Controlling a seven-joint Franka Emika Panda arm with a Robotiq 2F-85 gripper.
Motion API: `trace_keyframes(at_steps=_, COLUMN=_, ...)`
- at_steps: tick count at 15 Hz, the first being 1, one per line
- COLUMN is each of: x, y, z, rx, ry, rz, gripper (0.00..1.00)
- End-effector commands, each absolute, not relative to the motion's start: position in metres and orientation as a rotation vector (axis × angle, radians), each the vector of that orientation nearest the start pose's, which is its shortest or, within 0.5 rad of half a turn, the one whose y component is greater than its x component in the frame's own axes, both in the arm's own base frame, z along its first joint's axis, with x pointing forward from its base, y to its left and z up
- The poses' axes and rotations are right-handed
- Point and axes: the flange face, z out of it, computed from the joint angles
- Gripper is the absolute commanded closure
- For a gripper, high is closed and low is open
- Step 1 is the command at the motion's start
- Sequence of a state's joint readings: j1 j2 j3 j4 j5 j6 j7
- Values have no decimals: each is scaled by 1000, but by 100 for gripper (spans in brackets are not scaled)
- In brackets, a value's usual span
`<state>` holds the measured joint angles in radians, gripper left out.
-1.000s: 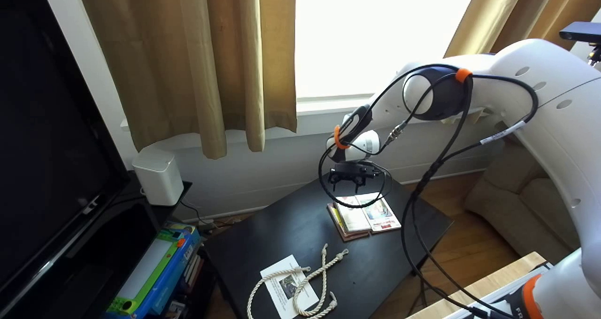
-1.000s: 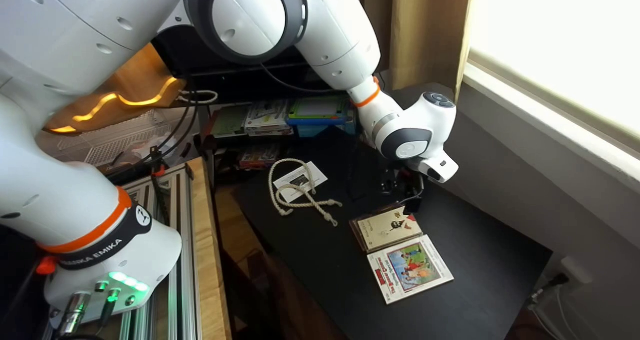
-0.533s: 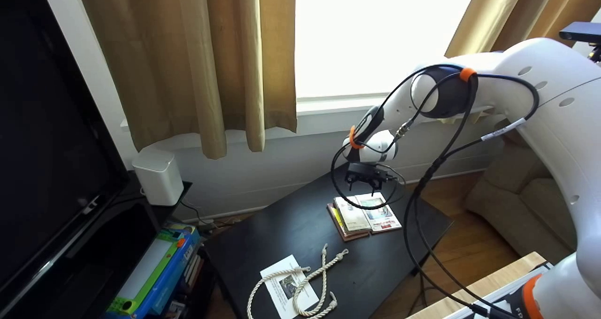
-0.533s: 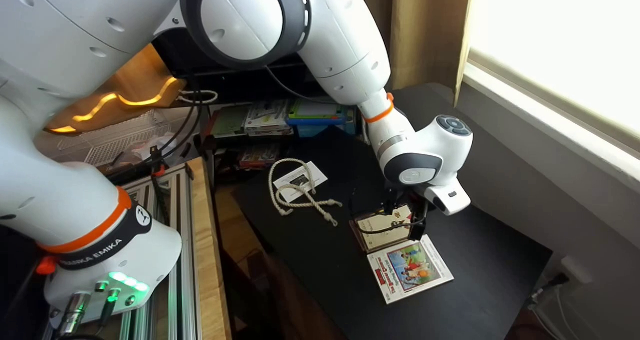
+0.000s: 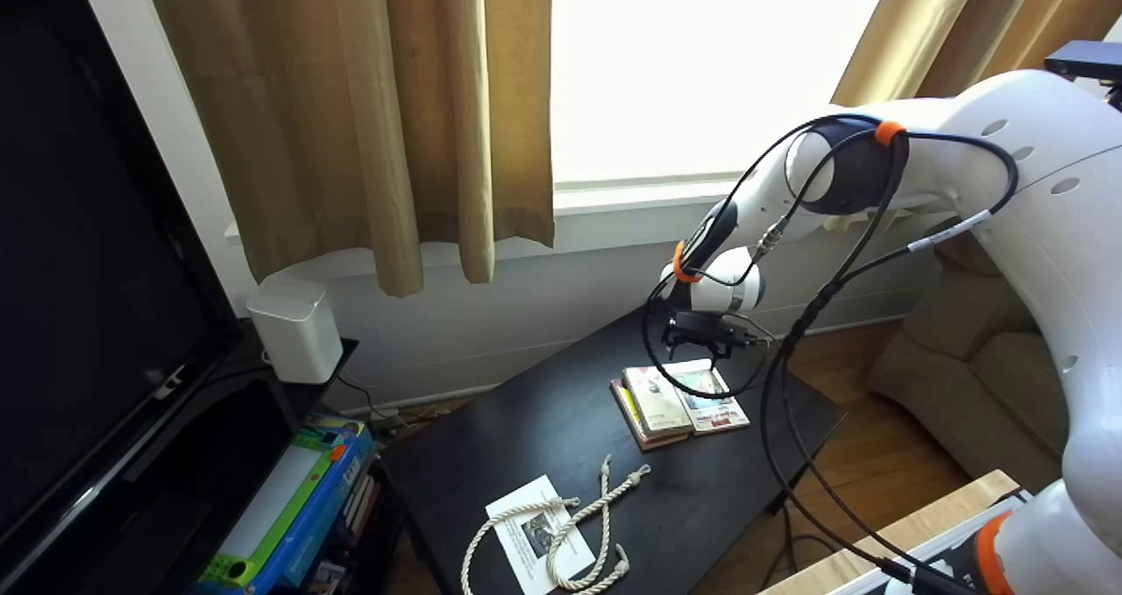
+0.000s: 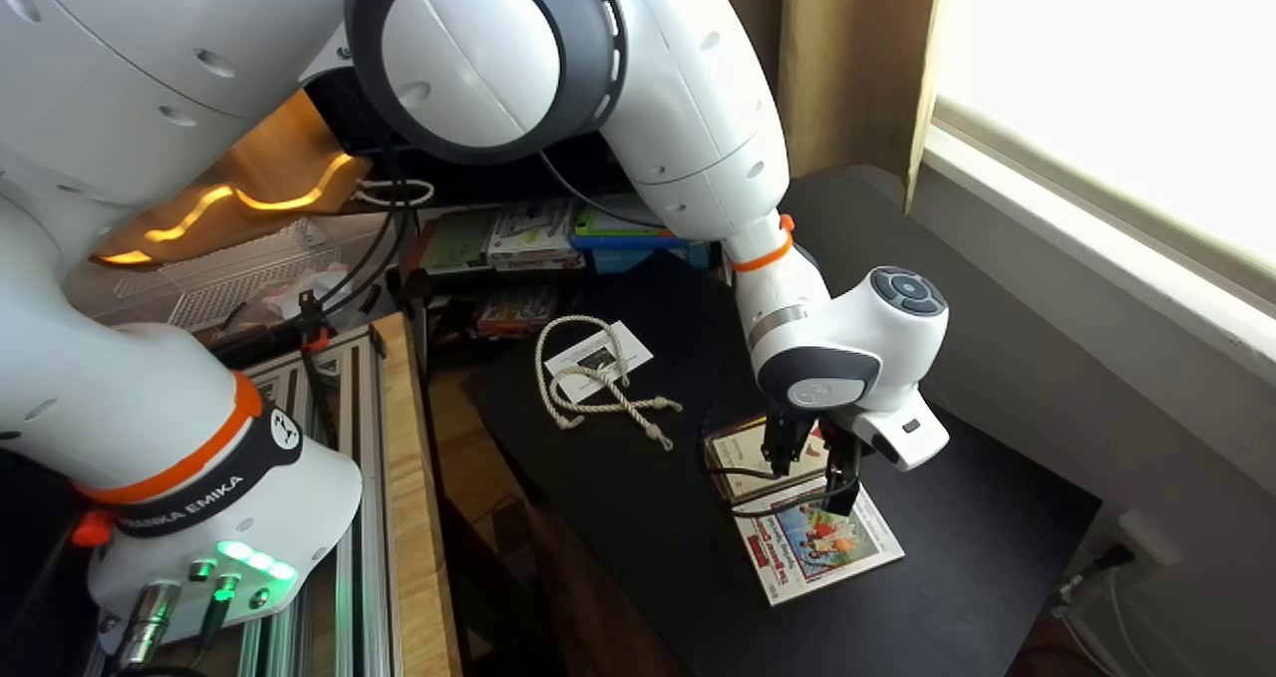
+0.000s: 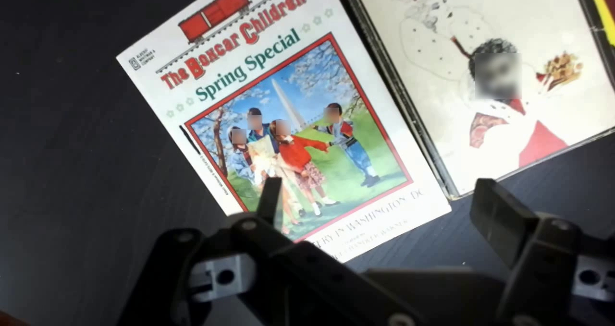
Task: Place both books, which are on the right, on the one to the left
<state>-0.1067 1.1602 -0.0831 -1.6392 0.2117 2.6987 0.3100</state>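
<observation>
Paperback flat on the black counter, just beside the stack crowned by the pale book, toward the edge nearest the sofa. Looks like the one left to lift. Being thin, could skid toward that edge if nudged, or fan open if pinched by the cover alone. Without a turn of the claw first, risks getting pinned under one finger, with the stack knocked askew by the opposite finger near the pale book's corner. Sits aslant beneath that wide-parted, empty claw; looks untouched, closest at the end facing the edge by the window.
</observation>
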Motion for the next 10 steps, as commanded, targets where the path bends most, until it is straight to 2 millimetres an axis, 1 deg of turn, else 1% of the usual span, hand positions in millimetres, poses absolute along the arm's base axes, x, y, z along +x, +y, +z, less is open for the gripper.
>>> trace_keyframes(at_steps=1, x=596, y=-121, z=-64, rx=-2975, ry=1000, rz=144, gripper=0)
trace_keyframes(at_steps=3, x=590, y=-139, z=-73, rx=-2958, ry=1018, rz=185, gripper=0)
trace_keyframes(at_steps=4, x=587, y=-144, z=-76, rx=-2959, ry=1004, rz=177, gripper=0)
trace_keyframes(at_steps=5, x=584, y=-146, z=-77, rx=-2971, ry=958, rz=182, gripper=0)
trace_keyframes(at_steps=6, x=582, y=-150, z=-81, rx=-2995, ry=925, rz=152, gripper=0)
trace_keyframes(at_steps=10, x=571, y=-165, z=-95, rx=-3032, ry=787, rz=201, gripper=0)
